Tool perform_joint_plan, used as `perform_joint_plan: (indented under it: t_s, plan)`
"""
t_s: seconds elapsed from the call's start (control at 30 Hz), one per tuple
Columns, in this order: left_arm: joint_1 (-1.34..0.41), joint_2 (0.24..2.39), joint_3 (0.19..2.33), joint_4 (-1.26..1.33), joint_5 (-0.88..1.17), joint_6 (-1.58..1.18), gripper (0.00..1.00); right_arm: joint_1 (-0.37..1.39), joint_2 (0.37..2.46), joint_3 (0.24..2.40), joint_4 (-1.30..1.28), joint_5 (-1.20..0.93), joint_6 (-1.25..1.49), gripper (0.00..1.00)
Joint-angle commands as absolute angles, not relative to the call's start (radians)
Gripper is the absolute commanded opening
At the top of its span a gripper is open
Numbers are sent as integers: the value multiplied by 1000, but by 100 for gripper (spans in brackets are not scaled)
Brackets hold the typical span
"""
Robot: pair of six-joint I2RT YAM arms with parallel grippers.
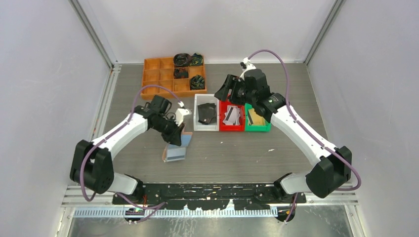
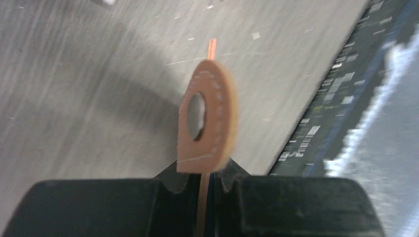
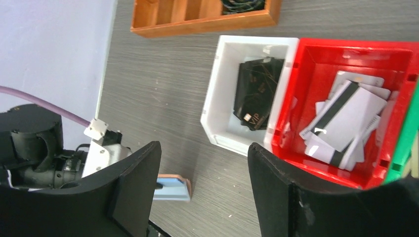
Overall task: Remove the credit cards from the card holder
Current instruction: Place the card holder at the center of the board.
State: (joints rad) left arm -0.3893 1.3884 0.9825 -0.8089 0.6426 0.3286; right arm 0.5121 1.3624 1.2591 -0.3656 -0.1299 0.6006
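The salmon-pink card holder [image 1: 177, 149] lies open left of the bins, its light blue inside facing up. My left gripper [image 1: 174, 134] is shut on its upper edge. In the left wrist view the strap tab [image 2: 207, 118] stands up above the closed jaws of the left gripper [image 2: 205, 174], with the holder's thin edge pinched between them. My right gripper [image 1: 226, 92] is open and empty above the bins; in its own view the left finger partly hides the holder [image 3: 173, 188]. Black credit cards [image 3: 254, 96] lie in the white bin, whitish ones [image 3: 346, 118] in the red bin.
A white bin [image 1: 198, 114], a red bin [image 1: 232, 128] and a green bin [image 1: 259, 127] stand side by side mid-table. The orange compartment tray [image 1: 158, 76] with black coiled bundles sits behind them. Frame rails run along the table's sides.
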Motion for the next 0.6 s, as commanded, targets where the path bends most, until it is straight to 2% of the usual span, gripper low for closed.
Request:
perform_joint_plan:
  t_s: [0.0,0.13,0.3,0.4,0.57]
  plan:
    - [-429,1429,906,-653,397,581,0,482,1281,1231,-341,-93,608,70]
    - [-431,1428,799,-421,155,713,6,464,1244,1199,-335,-90,606,73]
    - [-431,1466,679,-102,-93,909,37,457,1237,1195,-354,-93,606,74]
    - [-430,1494,671,13,-170,895,40,457,1229,1184,-366,-84,606,75]
    - [-417,1418,712,-52,-159,799,40,457,1213,1161,-388,-82,614,76]
